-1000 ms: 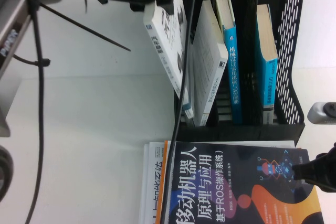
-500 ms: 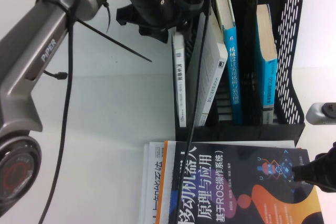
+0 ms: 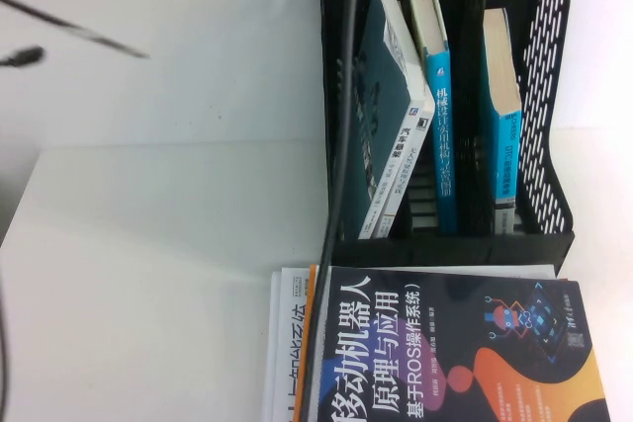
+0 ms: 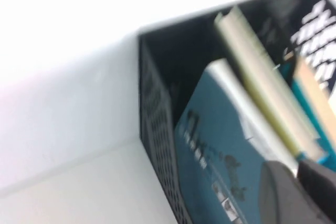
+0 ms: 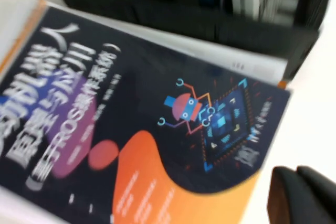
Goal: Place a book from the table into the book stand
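Note:
The book [image 3: 381, 111] stands in the leftmost slot of the black book stand [image 3: 549, 126], leaning right onto a white book, its white spine [image 3: 404, 150] facing me. In the left wrist view its blue-teal face [image 4: 210, 150] fills the slot of the stand [image 4: 157, 129]. My left gripper [image 4: 302, 177] is just above that book, only at the corner of its wrist view, and holds nothing I can see. My right gripper [image 5: 295, 178] is shut and empty, over the white table [image 5: 310, 124] beside the navy-and-orange robot book [image 5: 157, 129]. Neither gripper shows in the high view.
The stand also holds two blue-spined books [image 3: 440, 116] [image 3: 499, 116]. The navy-and-orange robot book [image 3: 445, 353] lies on a white book [image 3: 287, 343] in front of the stand. A black cable [image 3: 338, 165] hangs across the stand's left side. White table [image 3: 158, 244] lies to the left.
The left arm has let go of the book and pulled out of the high view. The book has tipped right against the white book. The right gripper has left the high view's right edge.

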Action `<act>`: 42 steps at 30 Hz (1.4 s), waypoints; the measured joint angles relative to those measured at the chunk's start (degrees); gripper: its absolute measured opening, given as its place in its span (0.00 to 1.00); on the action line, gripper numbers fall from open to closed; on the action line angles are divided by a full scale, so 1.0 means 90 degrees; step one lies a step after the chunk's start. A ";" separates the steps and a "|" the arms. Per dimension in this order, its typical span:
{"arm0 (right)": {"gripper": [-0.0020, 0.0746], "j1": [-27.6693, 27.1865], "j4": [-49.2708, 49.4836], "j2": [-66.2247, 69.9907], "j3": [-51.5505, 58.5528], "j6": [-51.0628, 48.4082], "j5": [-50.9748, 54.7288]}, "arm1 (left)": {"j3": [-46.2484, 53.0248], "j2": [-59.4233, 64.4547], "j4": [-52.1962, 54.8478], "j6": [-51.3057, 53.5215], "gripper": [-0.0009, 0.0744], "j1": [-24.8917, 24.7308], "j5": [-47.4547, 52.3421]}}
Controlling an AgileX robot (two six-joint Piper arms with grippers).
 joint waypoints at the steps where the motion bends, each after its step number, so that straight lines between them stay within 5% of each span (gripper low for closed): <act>1: 0.02 0.0000 0.0000 -0.0362 0.0000 -0.0198 0.0186 | 0.0000 -0.0216 -0.0031 0.0194 0.08 0.0000 0.0000; 9: 0.02 0.0000 -0.0384 -0.3004 0.0000 -0.0792 0.2106 | 0.0515 -0.1982 -0.0208 0.0881 0.02 0.0000 -0.0245; 16: 0.02 0.0000 -0.0798 -0.4555 0.0123 0.0148 0.2358 | 0.2676 -0.4050 -0.1575 0.1938 0.02 0.0000 -0.2209; 32: 0.02 0.0000 -0.0853 -0.4925 0.2177 0.0461 -0.0444 | 1.0173 -0.7621 -0.4362 0.4697 0.01 0.0000 -0.6102; 42: 0.02 0.0000 -0.0813 -0.4925 0.2819 0.0461 -0.0621 | 1.1752 -0.7944 -0.4601 0.6124 0.01 0.0000 -0.7674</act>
